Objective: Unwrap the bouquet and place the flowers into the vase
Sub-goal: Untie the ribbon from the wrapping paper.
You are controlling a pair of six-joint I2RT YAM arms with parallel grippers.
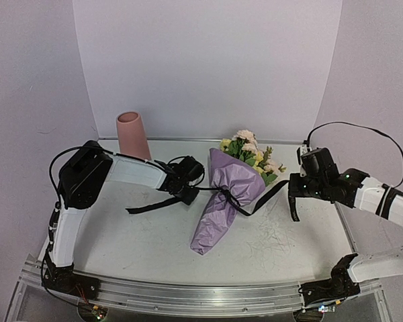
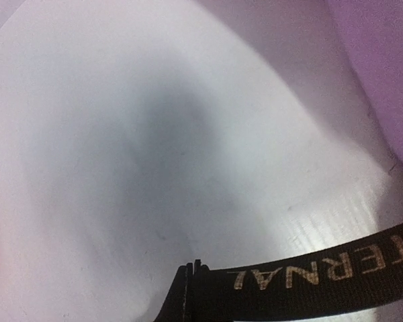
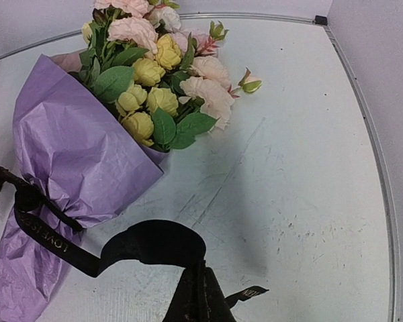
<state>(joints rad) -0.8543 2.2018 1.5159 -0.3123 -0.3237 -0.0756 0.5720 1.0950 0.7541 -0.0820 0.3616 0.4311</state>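
Nearest the arm bases, an aluminium rail (image 1: pixel 208 295) edges the white, scuffed table (image 1: pixel 289 241). Just beyond it the bouquet (image 1: pixel 225 201) lies flat on its side at the table's middle. Its long axis runs from 7 o'clock to 1 o'clock. The pinched tail of the lilac paper cone (image 1: pixel 211 228) points to 7, toward the near edge, and the open mouth points to 1. The cone holds all the flowers (image 1: pixel 250 151): pink, cream and yellow heads with green leaves spilling from its mouth.

A black ribbon (image 1: pixel 230 200) with gold lettering is knotted round the cone's waist. At 9 o'clock from the knot the left gripper (image 1: pixel 189 193) is clamped on one ribbon end. The stretch to the knot is drawn straight, and a loose tail trails toward 8. At 3 o'clock the right gripper (image 3: pixel 198 295) is pinched closed on the other end, which curls in a slack loop.

Farther back, at 11 o'clock, the vase (image 1: pixel 133 134) stands upright by the far edge, well apart from the bouquet; its inside cannot be seen. Plain pale walls (image 1: pixel 208 60) close the scene behind and at both sides.
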